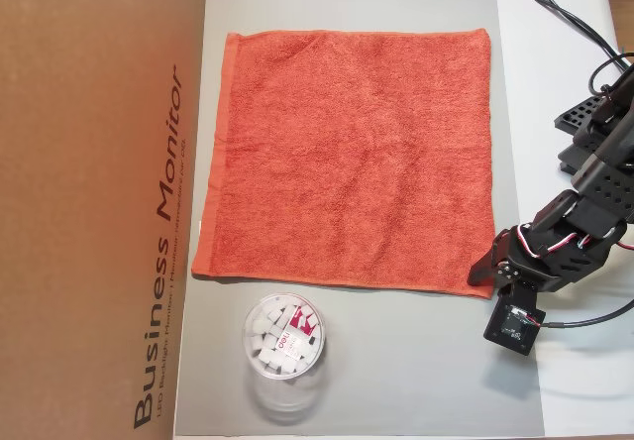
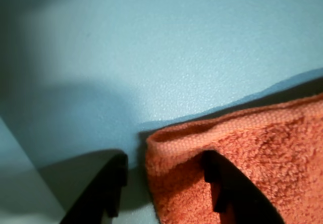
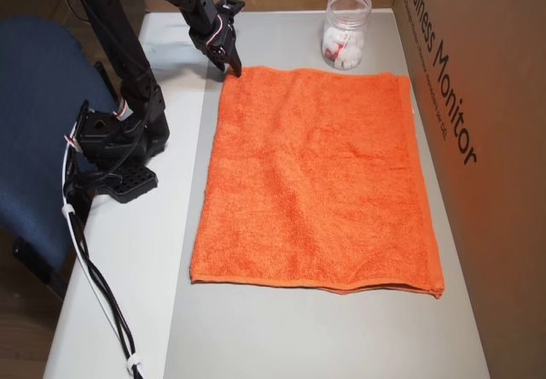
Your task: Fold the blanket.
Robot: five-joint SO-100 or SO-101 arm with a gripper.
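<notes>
In the wrist view, the end effector [image 2: 166, 191] is seen open, its fingers straddling the hemmed corner of the blanket [image 2: 252, 153], one finger resting on the cloth. Beyond, the blanket is spread flat on the grey counter [image 3: 341, 336], with a clear jar [image 3: 345, 29] standing near its far edge.

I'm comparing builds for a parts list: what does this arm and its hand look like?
The arm is matte black plastic throughout, with blocky segments. White, red and black wires loop at its joints, and a white-tied black cable trails from the base. The hand has two dark, tapered fingers.
</notes>
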